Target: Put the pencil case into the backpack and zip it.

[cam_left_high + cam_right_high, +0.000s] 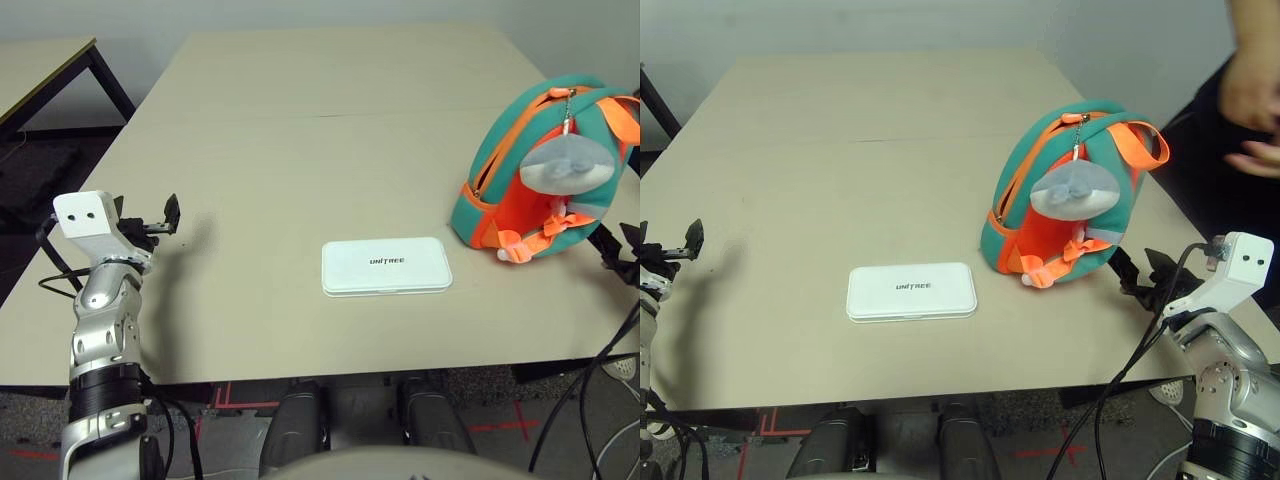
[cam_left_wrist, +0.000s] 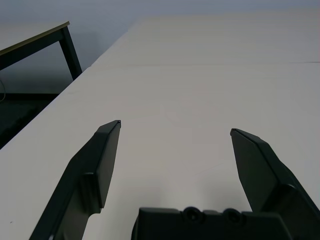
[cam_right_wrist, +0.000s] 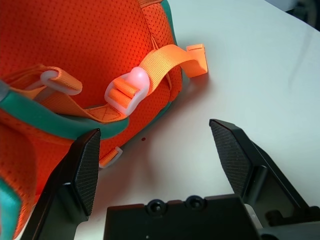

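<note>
One pale, matte table fills most of the scene, a thin seam crossing its far part; behind it rises a plain grey wall. One more table, dark-legged, stands off to the left, and the dark floor carries red tape marks. The one case lies flat near the front edge, between the two grippers: hard, smooth, white, oblong with rounded corners, lettered "UNITREE". To its right one backpack stands on the table, rounded, teal cloth with orange trim and perforated orange mesh, its straps orange webbing with pale, glossy buckles. One grey-and-white plush charm hangs from it on a chain. The left gripper, over the table, has its two black fingers spread, empty. The right gripper, beside the backpack, is also spread wide, grasping nothing. One person is at the right side, hands bare.
</note>
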`<act>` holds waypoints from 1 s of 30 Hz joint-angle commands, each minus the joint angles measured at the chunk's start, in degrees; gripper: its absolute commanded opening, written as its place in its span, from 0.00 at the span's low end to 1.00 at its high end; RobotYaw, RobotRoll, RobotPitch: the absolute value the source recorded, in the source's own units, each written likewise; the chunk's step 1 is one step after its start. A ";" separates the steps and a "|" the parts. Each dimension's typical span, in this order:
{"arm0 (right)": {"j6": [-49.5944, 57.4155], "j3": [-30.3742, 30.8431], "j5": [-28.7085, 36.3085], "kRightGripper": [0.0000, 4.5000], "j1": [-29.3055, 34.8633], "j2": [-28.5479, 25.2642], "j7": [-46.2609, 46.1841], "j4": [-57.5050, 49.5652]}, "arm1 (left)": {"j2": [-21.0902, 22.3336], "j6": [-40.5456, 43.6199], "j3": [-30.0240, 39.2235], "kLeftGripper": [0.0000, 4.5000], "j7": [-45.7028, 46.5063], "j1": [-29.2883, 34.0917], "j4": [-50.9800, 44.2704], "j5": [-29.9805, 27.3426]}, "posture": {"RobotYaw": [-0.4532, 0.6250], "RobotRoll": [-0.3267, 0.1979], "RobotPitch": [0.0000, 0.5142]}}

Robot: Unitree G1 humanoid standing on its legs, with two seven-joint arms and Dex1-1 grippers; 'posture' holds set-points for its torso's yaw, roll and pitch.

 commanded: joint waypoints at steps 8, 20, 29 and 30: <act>1.74 -2.63 0.63 0.99 1.34 -2.73 -0.42 -2.77 | -0.87 3.61 -3.30 1.00 -1.49 -0.30 -5.01 -0.53 | 0.41 0.62 0.20; 61.79 -6.58 10.49 0.75 -2.05 -13.91 -12.21 -16.62 | 12.26 69.41 3.61 1.00 -14.75 -2.48 -19.08 -46.13 | 0.44 0.62 0.13; 63.96 4.24 17.28 0.11 -6.89 -8.52 -20.60 -14.16 | 10.80 88.58 3.08 1.00 -13.45 -10.47 -7.73 -53.30 | 0.45 0.62 0.12; 63.96 5.44 17.91 0.02 -7.25 -7.91 -21.25 -13.88 | 10.59 88.88 2.16 1.00 -13.36 -10.69 -6.58 -53.55 | 0.46 0.62 0.11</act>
